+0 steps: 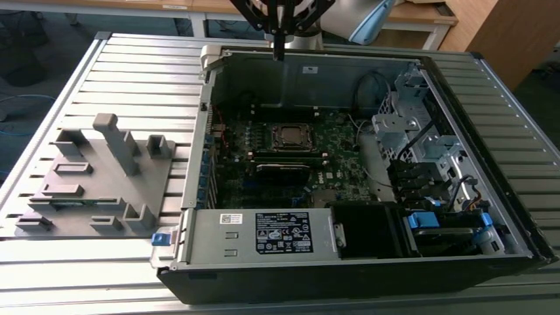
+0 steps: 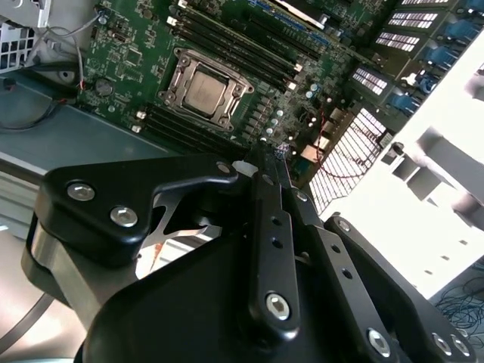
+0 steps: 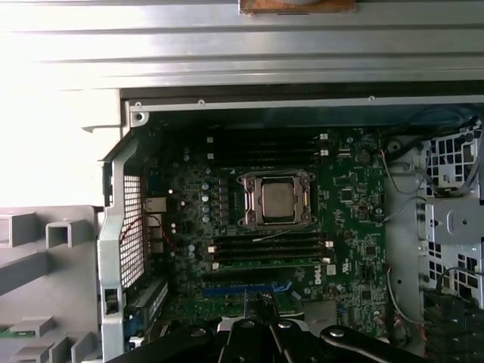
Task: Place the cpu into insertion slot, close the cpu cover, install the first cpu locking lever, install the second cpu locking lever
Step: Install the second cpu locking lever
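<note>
Above case rim: pincer (image 1: 278, 52), fingers together.

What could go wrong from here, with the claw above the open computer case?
1. The cpu already sits in the insertion slot with the cpu cover over it; a careless descent could press on the chip.
2. The claw hangs near the case's rear wall, so it might strike that edge.
3. Loose cables lie beside the board and could snag.
</note>
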`<action>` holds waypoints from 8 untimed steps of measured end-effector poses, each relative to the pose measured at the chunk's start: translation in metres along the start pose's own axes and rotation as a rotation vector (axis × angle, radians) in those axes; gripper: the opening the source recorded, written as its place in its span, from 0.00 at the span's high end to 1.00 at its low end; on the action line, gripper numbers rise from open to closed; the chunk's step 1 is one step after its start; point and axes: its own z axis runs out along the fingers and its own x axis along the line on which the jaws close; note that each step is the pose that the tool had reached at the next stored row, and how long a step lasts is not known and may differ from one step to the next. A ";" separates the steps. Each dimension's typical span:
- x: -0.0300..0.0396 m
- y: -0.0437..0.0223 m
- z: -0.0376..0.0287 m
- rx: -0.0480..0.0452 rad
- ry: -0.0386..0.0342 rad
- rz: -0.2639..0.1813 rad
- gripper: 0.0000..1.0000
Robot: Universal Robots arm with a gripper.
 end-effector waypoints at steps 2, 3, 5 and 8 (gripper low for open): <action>0.0001 0.0000 0.0010 0.0000 0.0000 0.000 0.90; 0.0001 0.0000 0.0013 0.0000 0.0000 0.000 0.90; 0.0001 0.0000 0.0017 0.0001 0.0001 0.000 0.90; 0.0001 0.0000 0.0022 0.0001 0.0001 0.000 0.90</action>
